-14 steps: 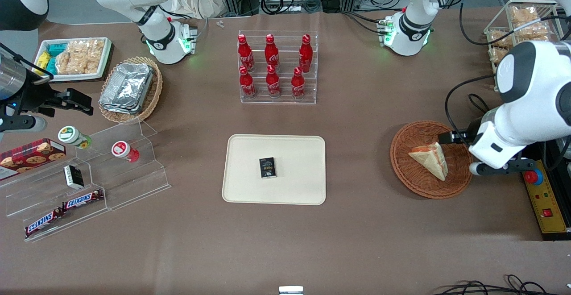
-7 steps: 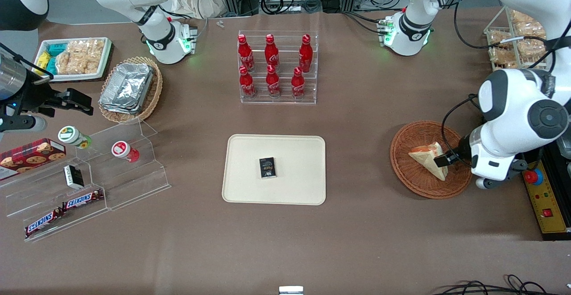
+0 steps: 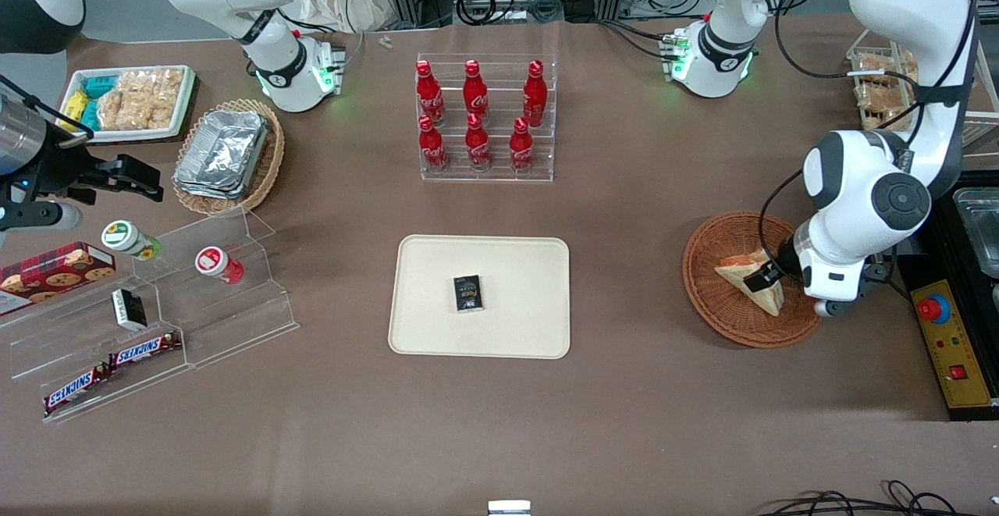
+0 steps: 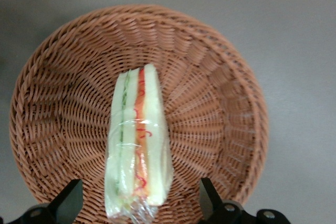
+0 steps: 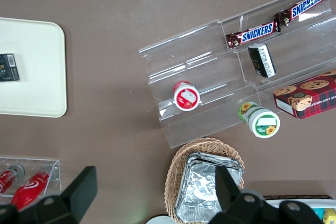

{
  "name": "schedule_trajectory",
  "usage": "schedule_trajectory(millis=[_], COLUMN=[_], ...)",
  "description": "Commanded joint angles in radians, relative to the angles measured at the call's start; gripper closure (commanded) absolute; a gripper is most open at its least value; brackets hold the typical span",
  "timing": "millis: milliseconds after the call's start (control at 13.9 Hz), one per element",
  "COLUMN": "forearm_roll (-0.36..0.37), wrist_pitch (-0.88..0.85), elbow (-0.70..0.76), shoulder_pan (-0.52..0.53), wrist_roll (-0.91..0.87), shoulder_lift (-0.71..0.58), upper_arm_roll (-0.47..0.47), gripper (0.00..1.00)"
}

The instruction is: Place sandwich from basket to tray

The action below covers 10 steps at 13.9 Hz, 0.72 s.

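Sandwich (image 3: 751,281) lies in the round brown basket (image 3: 706,266), toward the working arm's end of the table, roughly midway between the table's edge nearest the front camera and the edge where the arm bases stand. It rests on its edge. In the front view its long axis runs diagonally: the narrow tip points toward the table edge nearest the front camera and the working arm's end, the wide end toward the tray. Wrist view shows the filling edge facing up, with green and red stripes (image 4: 137,145) running the length of the wedge, clear wrap bunched at one end.

Gripper (image 3: 761,278) hangs over the basket (image 4: 220,103), still well above the sandwich. Fingers are spread wide, one black fingertip (image 4: 71,198) on each side of the wedge, neither touching it.

Tray (image 3: 515,266) sits near the middle of the table, well apart from the basket, with a small black packet (image 3: 468,293) lying flat on it.
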Motion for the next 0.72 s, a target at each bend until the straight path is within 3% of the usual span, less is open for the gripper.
schedule_trajectory(millis=[0,505,577,649], forearm_roll=[-0.005,-0.009,-0.009,-0.009], wrist_pitch=[0.039,0.118,0.124,0.124], elbow=[-0.064,-0.026,-0.003,0.017], shoulder_pan=[0.007,0.007,0.006,0.004], wrist_roll=[-0.019,-0.155,-0.189,-0.227], shoulder_lift=[-0.027,0.092,0.118,0.132], upper_arm_roll=[-0.001,-0.002,-0.004,-0.004], gripper=[0.0,0.0,0.07,0.31])
